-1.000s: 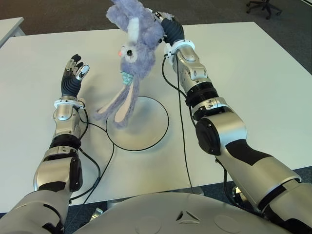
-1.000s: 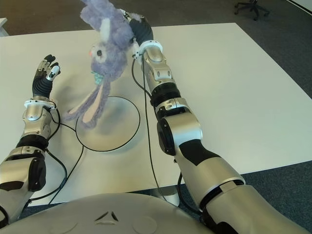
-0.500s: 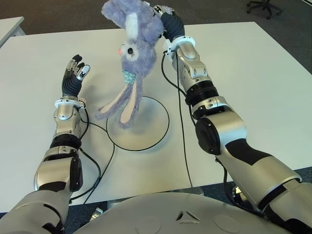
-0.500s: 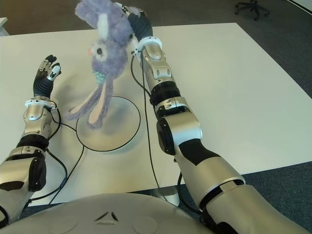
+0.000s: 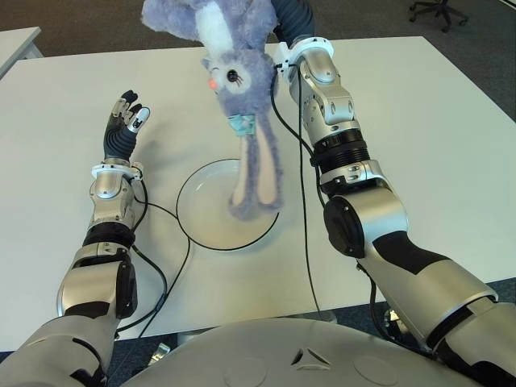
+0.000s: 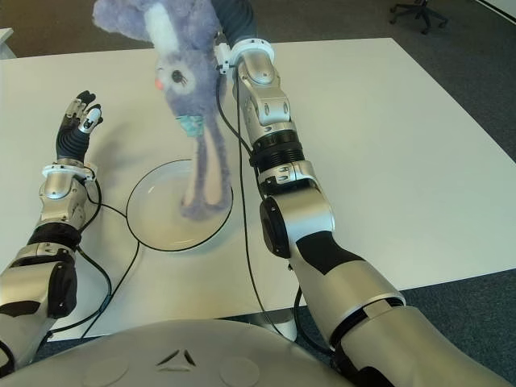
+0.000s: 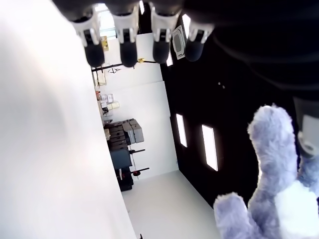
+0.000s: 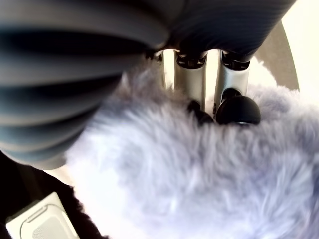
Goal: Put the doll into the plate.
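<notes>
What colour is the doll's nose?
Orange-pink, on the doll; clearest in the left eye view.

A white table [image 5: 419,121] carries a round white plate [image 5: 203,211] with a dark rim near its front edge, black cables [image 5: 173,270] trailing across the surface beside it.

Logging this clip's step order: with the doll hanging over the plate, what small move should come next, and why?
Probably lower the right hand straight down: it holds the doll upside down, ears dangling over the plate, body high above it. The left hand shows open, left of the plate.
</notes>
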`<state>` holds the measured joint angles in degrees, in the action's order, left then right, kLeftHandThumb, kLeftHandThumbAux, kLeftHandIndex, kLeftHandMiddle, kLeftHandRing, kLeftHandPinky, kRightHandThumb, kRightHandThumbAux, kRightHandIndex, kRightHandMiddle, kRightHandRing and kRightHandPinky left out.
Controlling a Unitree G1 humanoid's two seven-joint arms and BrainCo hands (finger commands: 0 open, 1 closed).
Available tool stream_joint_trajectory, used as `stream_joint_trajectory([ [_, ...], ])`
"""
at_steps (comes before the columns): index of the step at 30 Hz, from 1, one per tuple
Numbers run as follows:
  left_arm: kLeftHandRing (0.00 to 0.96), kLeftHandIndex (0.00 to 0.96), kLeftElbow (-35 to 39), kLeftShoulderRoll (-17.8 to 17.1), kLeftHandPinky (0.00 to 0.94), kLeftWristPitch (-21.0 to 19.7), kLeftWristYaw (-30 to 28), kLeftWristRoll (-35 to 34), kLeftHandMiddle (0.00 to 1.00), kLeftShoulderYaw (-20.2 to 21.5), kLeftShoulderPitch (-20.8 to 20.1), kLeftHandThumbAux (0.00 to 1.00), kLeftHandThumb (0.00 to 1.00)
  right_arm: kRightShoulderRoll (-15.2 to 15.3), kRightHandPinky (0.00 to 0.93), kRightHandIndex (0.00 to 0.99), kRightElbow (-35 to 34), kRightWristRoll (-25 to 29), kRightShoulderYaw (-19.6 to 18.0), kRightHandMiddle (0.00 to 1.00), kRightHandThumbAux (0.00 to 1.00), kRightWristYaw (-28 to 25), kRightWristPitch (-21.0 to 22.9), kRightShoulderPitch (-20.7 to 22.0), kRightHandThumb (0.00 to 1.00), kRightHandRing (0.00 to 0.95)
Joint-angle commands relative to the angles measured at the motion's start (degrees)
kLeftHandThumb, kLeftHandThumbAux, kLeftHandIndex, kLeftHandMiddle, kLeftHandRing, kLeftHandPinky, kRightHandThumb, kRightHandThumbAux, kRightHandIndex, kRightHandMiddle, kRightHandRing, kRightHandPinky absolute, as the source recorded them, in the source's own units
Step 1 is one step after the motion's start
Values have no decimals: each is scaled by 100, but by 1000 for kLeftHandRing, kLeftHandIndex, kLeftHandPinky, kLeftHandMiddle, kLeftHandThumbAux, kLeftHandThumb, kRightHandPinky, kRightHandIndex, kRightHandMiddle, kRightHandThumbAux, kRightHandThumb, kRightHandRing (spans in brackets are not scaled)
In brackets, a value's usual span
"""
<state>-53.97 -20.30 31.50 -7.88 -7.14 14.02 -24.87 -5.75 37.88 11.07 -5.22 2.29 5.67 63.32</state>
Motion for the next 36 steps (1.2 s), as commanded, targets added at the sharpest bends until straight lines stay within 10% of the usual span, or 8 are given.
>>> stream_joint_trajectory([
  [1,86,0,-315,427,114,-131,29,94,71,-133,588,414,0,-198,847,437,-290,61,-4,793,719,29,195,-300,707,840],
  [36,99,0,-350,402,147,-250,32,84,77,-160,519,425,0,-157,842,435,-2260,803,-5,763,720,-243,1112,-1073,701,821],
])
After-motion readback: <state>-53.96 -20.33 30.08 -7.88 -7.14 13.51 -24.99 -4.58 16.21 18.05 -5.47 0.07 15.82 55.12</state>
